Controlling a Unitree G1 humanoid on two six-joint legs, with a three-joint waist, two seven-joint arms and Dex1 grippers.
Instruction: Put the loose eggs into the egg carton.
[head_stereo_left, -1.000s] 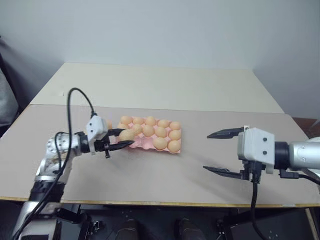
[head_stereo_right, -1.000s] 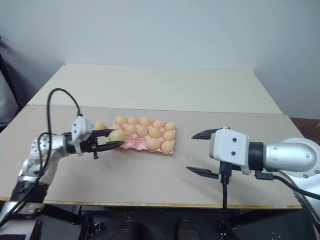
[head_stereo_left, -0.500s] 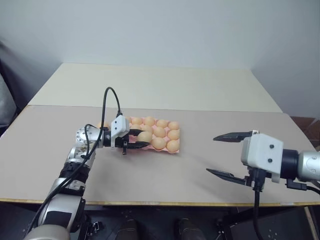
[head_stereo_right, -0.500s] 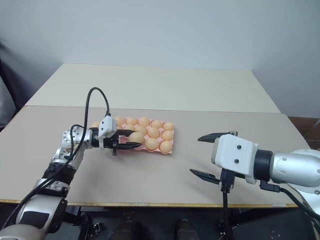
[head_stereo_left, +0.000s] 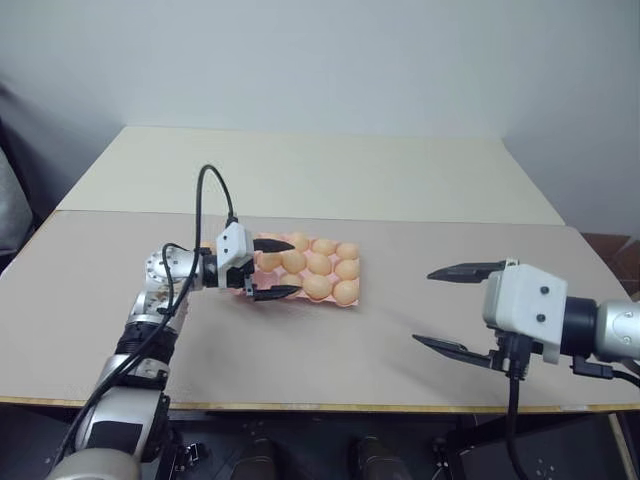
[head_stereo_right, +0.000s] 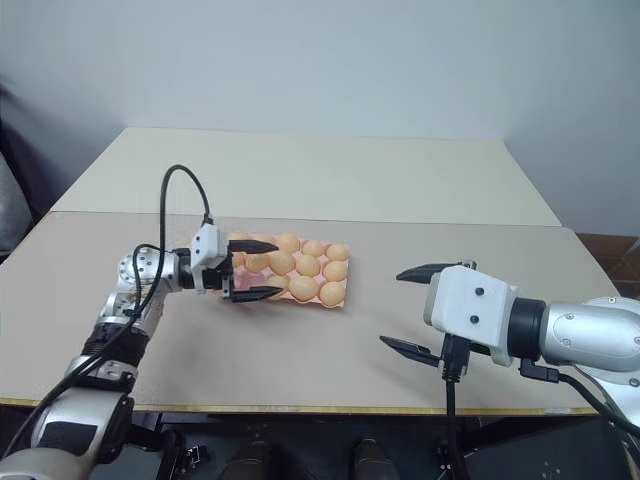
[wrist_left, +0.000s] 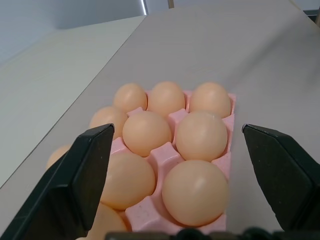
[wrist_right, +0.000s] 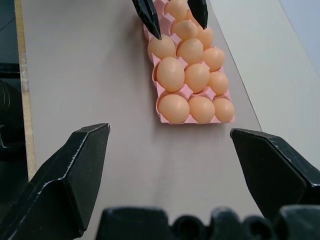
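1. The egg carton (head_stereo_left: 352, 296) lies flat on the tan table (head_stereo_left: 300, 350), towards the robot's left of centre, so that it sits within easy reach of the left arm.

2. The left gripper (head_stereo_left: 272, 268) hangs level over the carton's left end with its two black fingers spread wide. Nothing is between them. One finger stands over the far side of the carton and the other over the near edge. The wide spread comes from letting go of the egg just put in the carton.

3. In the left wrist view the eggs (wrist_left: 201, 135) sit upright in their cups in neat rows, each in its own pocket, none tilted out. One further egg (wrist_left: 59, 154) shows at the far side near the carton's edge. It sits in a cup as well.

4. The right gripper (head_stereo_left: 455, 307) is held above the table, well apart from the carton on the robot's right. Its fingers are spread wide and empty. It appears parked there to stay out of the left arm's way.

5. Judgement: most cups in view are filled, so the task looks near its end.
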